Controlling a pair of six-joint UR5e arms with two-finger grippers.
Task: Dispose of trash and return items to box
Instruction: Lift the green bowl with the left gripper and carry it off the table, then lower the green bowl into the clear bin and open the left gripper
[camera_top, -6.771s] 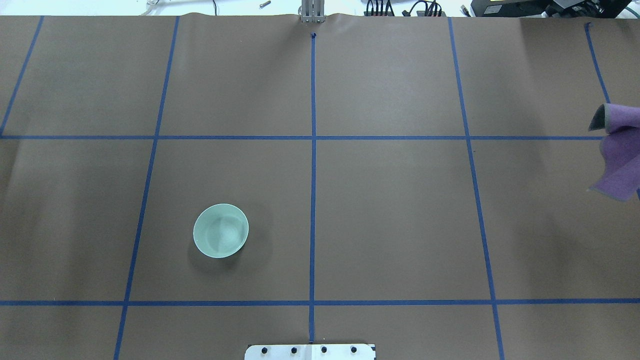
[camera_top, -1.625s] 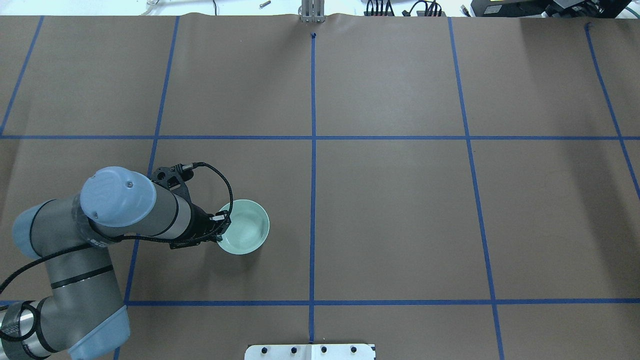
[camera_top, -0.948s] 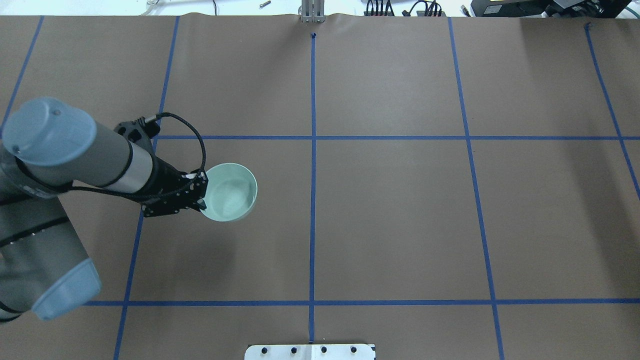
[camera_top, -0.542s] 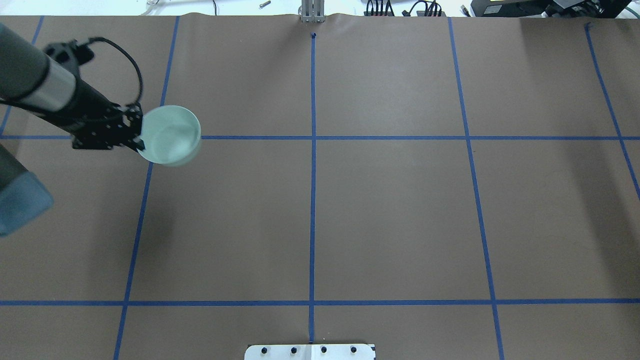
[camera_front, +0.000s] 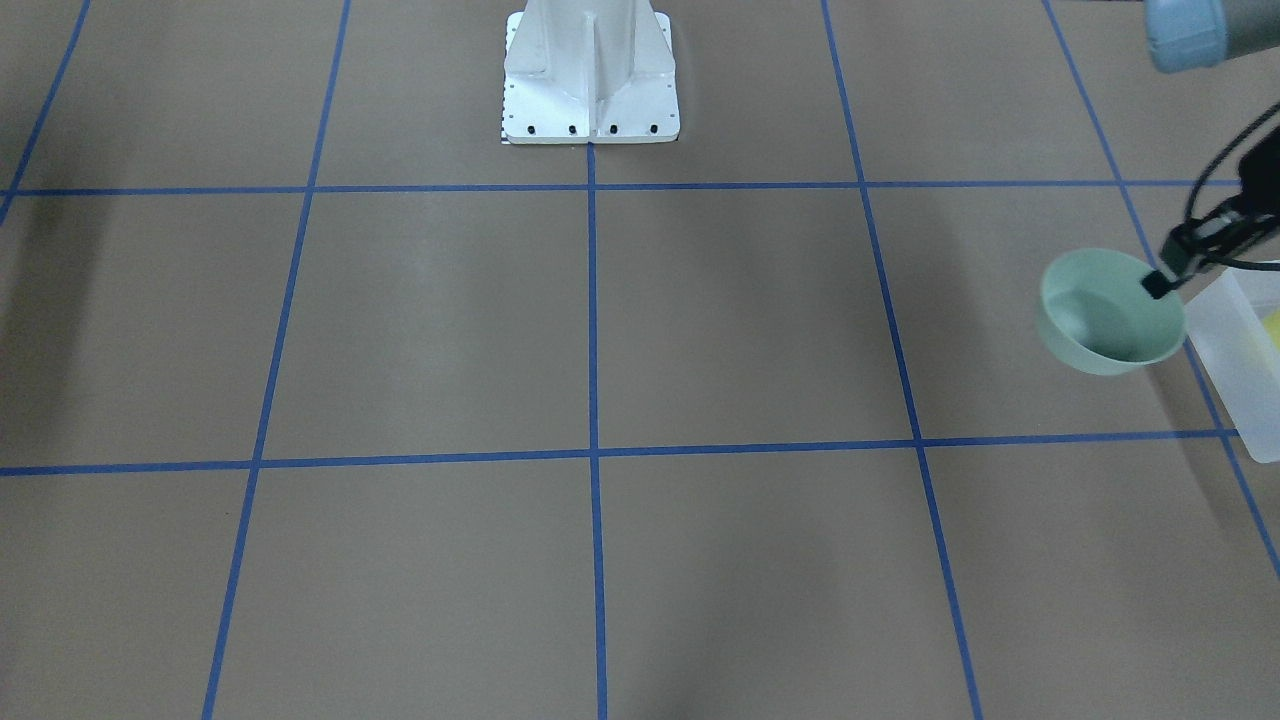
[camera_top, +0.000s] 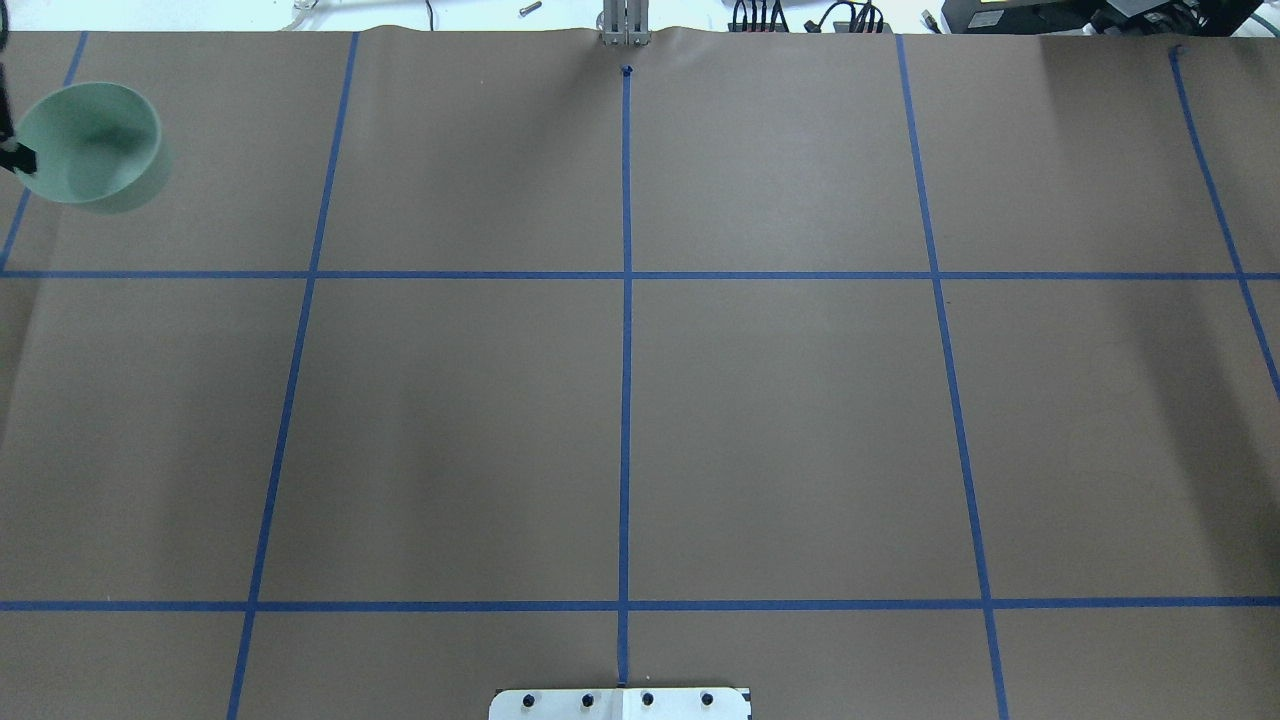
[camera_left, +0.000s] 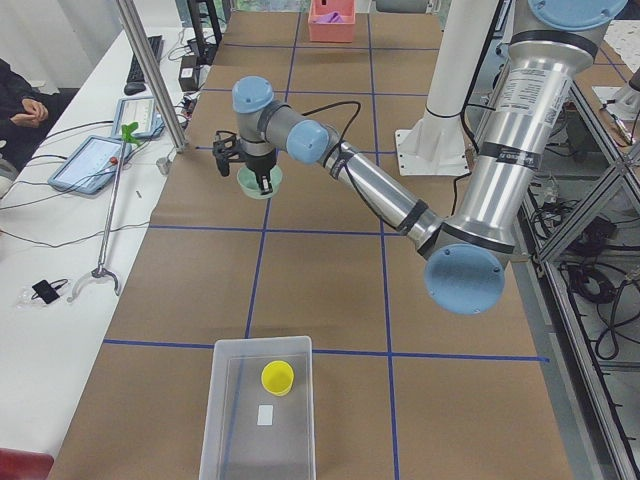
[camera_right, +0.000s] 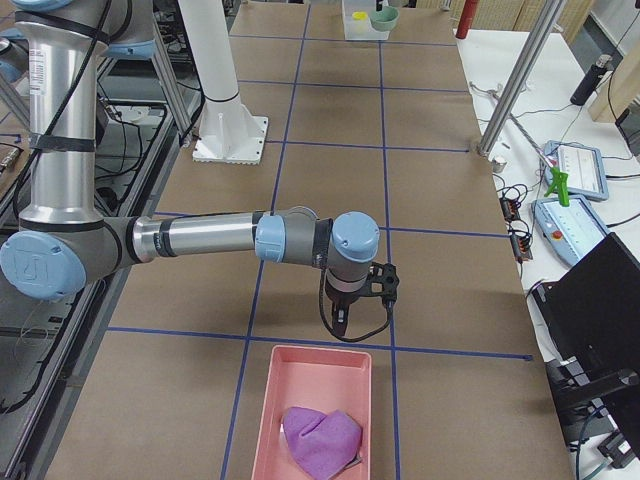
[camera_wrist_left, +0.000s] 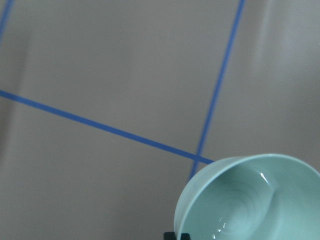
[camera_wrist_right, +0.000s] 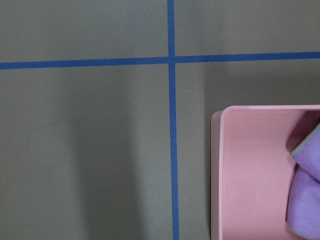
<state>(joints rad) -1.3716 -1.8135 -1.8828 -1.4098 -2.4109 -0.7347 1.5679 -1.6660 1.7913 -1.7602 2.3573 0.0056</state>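
Box (camera_left: 236, 445) sits at the table's left end, yellow cup (camera_left: 277, 377) upright inside, near the wall facing the table middle. Bowl (camera_front: 1110, 315) is airborne short of the box, not over it, slightly tilted, with left gripper (camera_front: 1160, 283) pinched on one spot of its rim. Risk: the one-sided rim grip lets it swing or slip; a low entry clips the wall, or a drop lands on the cup. Far end: right gripper (camera_right: 339, 318) is beside pink tray (camera_right: 320, 385) holding purple cloth (camera_right: 320, 440); can't tell if it's parted or closed.

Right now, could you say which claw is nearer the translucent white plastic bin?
Left. The left claw, holding a mint-green bowl, hangs near the bin; the right claw is by the pink plastic tray.
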